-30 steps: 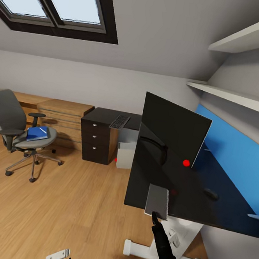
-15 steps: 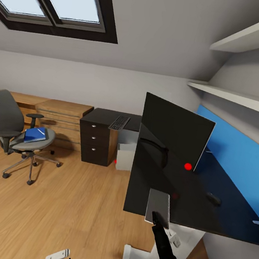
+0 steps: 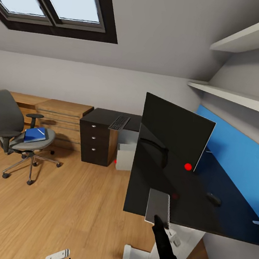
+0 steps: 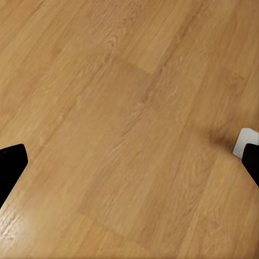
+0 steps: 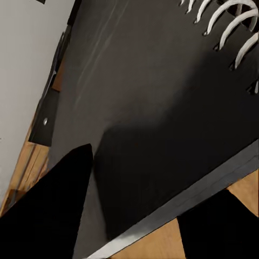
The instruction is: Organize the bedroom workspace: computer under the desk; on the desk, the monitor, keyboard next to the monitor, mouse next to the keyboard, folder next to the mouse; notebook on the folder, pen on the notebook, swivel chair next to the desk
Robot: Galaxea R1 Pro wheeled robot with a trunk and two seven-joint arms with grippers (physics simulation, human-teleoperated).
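The right gripper [image 3: 157,221] pinched the notebook [image 3: 158,207] at the desk [image 3: 224,218] edge, apparently for carrying; left gripper [image 4: 129,162] was spread

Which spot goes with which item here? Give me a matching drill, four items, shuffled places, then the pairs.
Items:
1. bright-blue flat folder
2. slim silver-grey keyboard
3. small black rounded mouse
4. small grey spiral notebook

Places:
A. at the near edge of the glossy black desk, by the right gripper
B. on the seat of the grey swivel chair
C. on the far desk section above the black drawer unit
D. on the desktop near the blue wall panel

Pairs: 1-B, 2-C, 3-D, 4-A
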